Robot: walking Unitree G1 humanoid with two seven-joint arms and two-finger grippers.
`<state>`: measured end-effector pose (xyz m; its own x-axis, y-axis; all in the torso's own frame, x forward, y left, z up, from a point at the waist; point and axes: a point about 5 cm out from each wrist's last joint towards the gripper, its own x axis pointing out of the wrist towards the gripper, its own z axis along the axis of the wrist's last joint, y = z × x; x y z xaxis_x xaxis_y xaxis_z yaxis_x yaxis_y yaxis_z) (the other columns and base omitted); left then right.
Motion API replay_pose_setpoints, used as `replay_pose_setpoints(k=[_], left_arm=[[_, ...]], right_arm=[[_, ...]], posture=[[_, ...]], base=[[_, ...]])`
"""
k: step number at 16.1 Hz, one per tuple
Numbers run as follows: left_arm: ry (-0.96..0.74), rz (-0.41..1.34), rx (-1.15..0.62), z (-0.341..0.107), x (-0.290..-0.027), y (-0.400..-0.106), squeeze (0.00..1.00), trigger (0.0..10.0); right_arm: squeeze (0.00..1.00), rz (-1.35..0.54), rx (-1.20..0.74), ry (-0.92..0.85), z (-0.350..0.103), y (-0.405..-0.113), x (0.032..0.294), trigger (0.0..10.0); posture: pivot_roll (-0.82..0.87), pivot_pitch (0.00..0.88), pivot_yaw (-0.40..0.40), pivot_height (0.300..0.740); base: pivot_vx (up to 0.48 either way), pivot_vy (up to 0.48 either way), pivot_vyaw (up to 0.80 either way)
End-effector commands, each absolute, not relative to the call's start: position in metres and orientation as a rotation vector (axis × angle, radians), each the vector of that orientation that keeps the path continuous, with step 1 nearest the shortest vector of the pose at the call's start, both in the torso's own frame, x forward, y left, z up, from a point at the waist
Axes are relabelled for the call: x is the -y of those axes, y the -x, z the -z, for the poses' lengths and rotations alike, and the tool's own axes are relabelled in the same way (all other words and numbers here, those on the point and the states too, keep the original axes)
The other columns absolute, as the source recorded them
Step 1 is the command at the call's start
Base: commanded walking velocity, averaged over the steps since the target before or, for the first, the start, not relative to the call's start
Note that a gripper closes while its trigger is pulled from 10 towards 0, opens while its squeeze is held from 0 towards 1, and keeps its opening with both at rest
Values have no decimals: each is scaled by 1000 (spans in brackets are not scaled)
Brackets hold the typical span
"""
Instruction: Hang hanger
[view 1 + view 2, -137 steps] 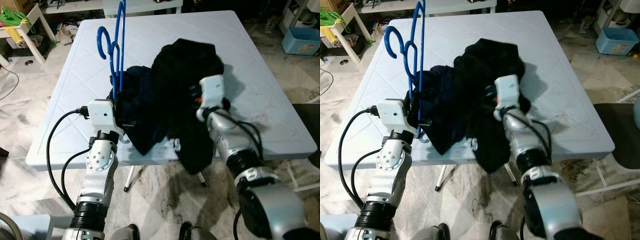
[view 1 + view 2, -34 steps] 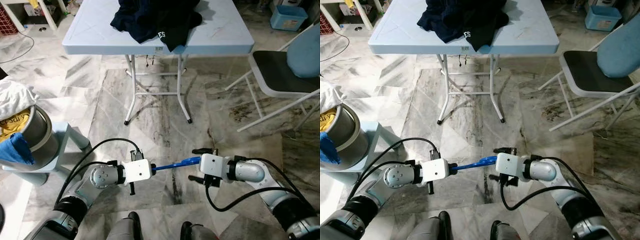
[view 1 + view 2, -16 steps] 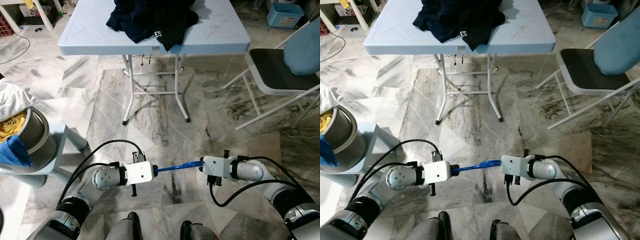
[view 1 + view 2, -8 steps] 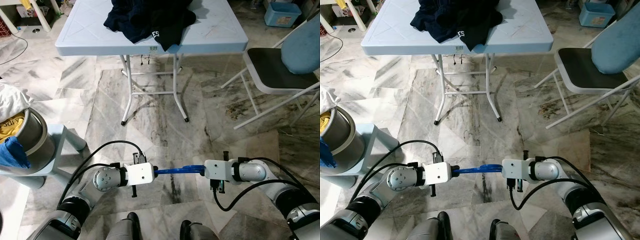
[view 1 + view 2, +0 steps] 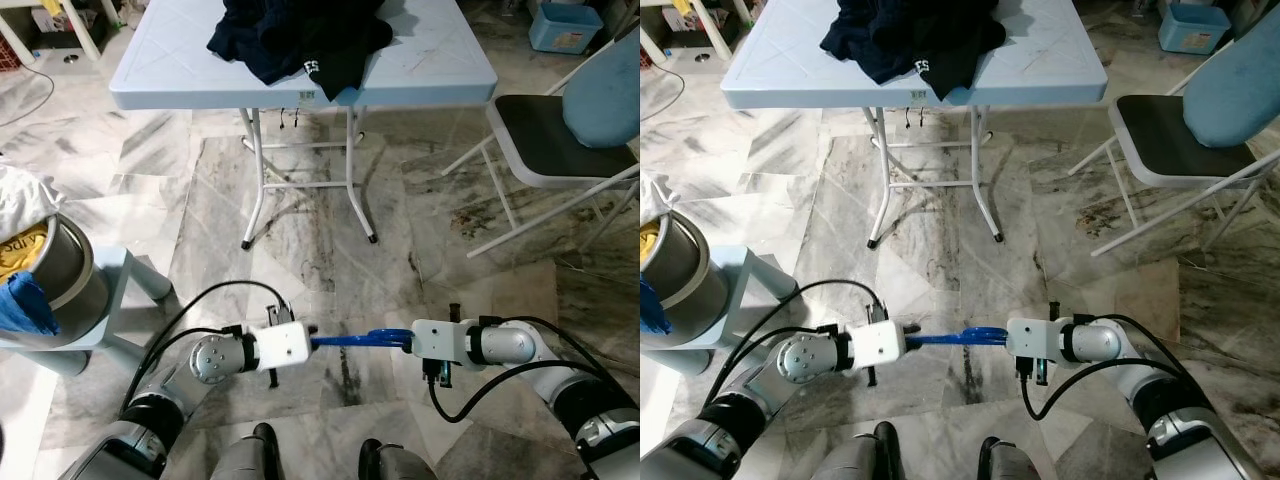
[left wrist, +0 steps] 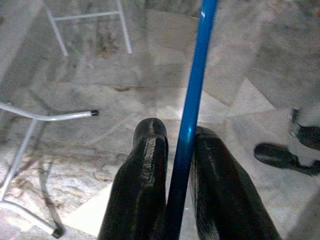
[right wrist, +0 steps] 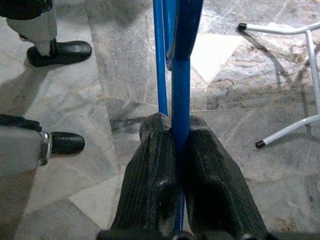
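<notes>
Low in the frame, above veined marble floor [image 5: 330,250], the slim blue plastic hanger [image 5: 360,339] is held level: at left, ribbed black fingers of the left gripper [image 6: 172,137] are clamped on its rod; at right, the right gripper [image 7: 175,127] is pinched on its flat bar.

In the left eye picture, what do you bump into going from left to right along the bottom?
Left gripper → thin blue plastic hanger → right gripper.
</notes>
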<state>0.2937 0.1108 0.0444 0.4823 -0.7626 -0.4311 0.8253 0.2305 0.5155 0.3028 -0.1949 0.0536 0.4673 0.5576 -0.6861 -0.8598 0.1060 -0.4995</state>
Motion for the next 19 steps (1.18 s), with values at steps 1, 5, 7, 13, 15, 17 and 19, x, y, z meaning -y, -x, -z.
replay_pose_setpoints(k=[1, 5, 7, 13, 15, 17, 19], left_arm=[[-766, 1073, -47, -50, -108, -297, 1000, 10000], [-841, 910, 112, -65, -110, -307, 1000, 10000], [-870, 821, 176, -73, -114, -313, 1000, 10000], [-613, 482, 304, -92, -125, -320, 1000, 10000], [-531, 386, 279, -89, -131, -319, 1000, 10000], [-365, 216, 161, -77, -143, -319, 1000, 10000], [-140, 120, -1, -54, -149, -311, 1000, 10000]], right_arm=[[0, -993, -371, 973, -52, -305, 199, 0], [0, -784, -334, 942, -54, -316, 199, 0], [0, -712, -355, 930, -48, -316, 199, 0], [0, -423, -401, 721, -46, -324, 206, 0], [0, -338, -427, 589, -43, -324, 207, 0], [0, -218, -430, 433, -41, -324, 209, 0], [0, -77, -443, 272, -34, -318, 214, 0]], posture=[[-38, 209, -10, 740], [-40, 208, -6, 740], [-36, 210, -4, 740], [-30, 206, -6, 740], [-27, 204, -7, 740], [-23, 200, -9, 740], [-16, 195, -13, 740]], base=[[0, 0, 0], [0, 0, 0], [0, 0, 0], [0, 0, 0], [0, 0, 0], [0, 0, 0], [0, 0, 0]])
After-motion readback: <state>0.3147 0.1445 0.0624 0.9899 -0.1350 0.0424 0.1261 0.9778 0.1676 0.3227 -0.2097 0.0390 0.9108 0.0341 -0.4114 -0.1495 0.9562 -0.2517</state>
